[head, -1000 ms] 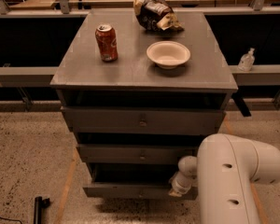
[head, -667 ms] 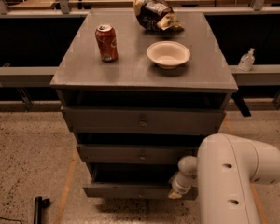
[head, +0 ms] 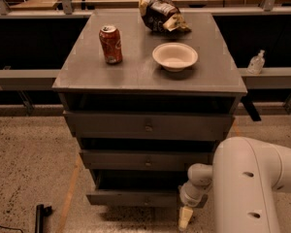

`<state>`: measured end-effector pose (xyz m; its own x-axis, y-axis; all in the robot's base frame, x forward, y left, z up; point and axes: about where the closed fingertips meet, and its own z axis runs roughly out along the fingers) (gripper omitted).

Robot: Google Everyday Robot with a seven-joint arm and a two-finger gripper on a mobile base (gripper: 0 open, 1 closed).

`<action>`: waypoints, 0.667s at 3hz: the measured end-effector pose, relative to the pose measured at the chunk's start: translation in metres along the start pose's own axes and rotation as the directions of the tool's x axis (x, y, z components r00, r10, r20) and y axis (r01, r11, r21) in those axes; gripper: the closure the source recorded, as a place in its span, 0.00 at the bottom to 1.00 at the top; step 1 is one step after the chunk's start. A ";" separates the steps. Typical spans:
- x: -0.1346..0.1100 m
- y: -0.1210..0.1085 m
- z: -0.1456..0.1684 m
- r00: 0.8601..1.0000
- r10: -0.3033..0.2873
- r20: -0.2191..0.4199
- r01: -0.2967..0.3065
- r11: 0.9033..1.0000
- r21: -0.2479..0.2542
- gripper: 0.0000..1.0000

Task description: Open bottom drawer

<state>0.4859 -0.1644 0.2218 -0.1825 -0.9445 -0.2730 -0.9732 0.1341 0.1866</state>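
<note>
The grey cabinet (head: 145, 74) has three drawers stacked under its top. The bottom drawer (head: 133, 197) is the lowest front, and it stands a little forward of the dark gap above it. Its knob is hard to make out in the shadow. My gripper (head: 185, 217) hangs at the drawer's right end, just below and in front of its lower right corner, at the tip of the white arm (head: 247, 183). The arm covers the drawer's right edge.
On the cabinet top stand a red soda can (head: 110, 44), a white bowl (head: 175, 56) and a crumpled chip bag (head: 160, 11). A small bottle (head: 256, 62) sits on the rail at right. A black object (head: 40, 215) lies on the speckled floor at lower left.
</note>
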 end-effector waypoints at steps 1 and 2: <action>0.000 0.002 -0.001 1.000 0.000 0.000 0.000 1.000 -0.002 0.00; -0.001 -0.006 0.002 1.000 -0.017 -0.009 0.017 1.000 0.011 0.00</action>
<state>0.4912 -0.1638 0.2192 -0.1647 -0.9492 -0.2680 -0.9777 0.1213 0.1712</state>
